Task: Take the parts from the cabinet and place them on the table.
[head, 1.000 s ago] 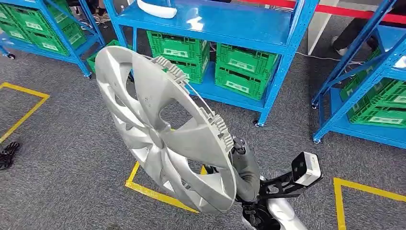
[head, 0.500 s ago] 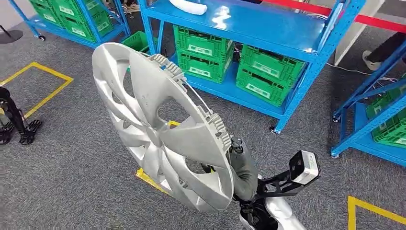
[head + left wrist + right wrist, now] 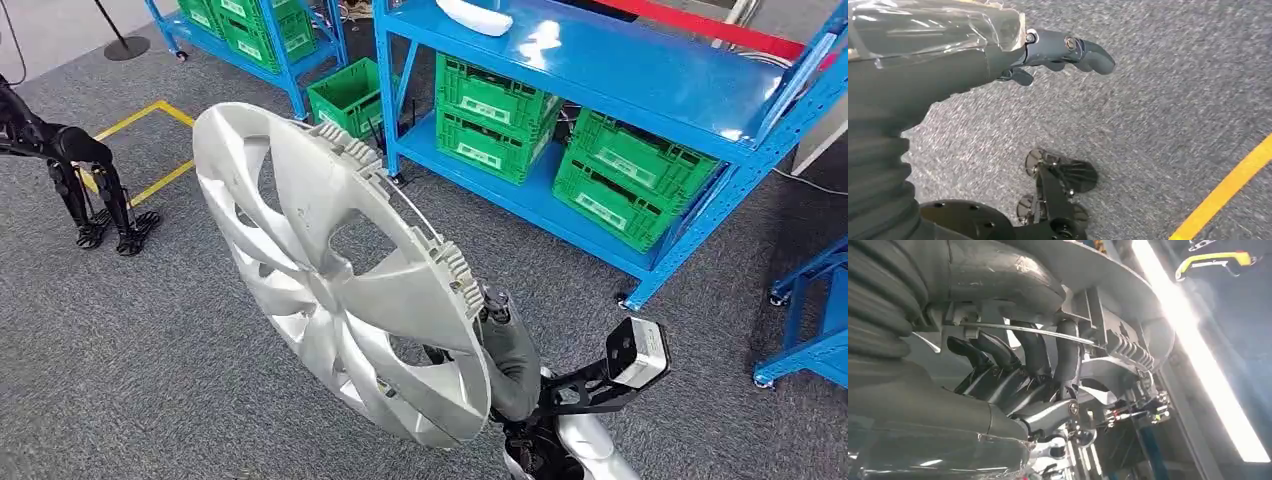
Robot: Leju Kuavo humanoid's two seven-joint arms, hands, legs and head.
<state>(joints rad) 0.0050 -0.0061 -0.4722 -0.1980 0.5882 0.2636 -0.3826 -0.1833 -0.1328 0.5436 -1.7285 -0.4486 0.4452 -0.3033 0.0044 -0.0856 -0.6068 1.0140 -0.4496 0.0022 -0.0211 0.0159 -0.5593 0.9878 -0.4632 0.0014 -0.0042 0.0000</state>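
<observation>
Grey ribbed cover and dark fingers: I am seeing my right hand gripping the silver hubcap at its lower rim, the fingers hooking over the rim's inner edge in the right wrist view. The hubcap is standing tilted on edge in the air above the grey carpet, its spoked face turned toward the left of the head view, the clips and wire ring on its back facing the shelving.

My left hand is hanging over the carpet holding nothing; its fingers are stretching forward, and the hand is open.

Beyond the hubcap, a blue shelving unit is carrying a white part on its upper shelf and green crates on its lower shelf. One green crate is sitting on the carpet just beside the unit's left post. A second blue rack with green crates is standing farther left, and part of a third blue rack is showing at the right edge. Yellow tape is marking the carpet at left, near a black stand.
</observation>
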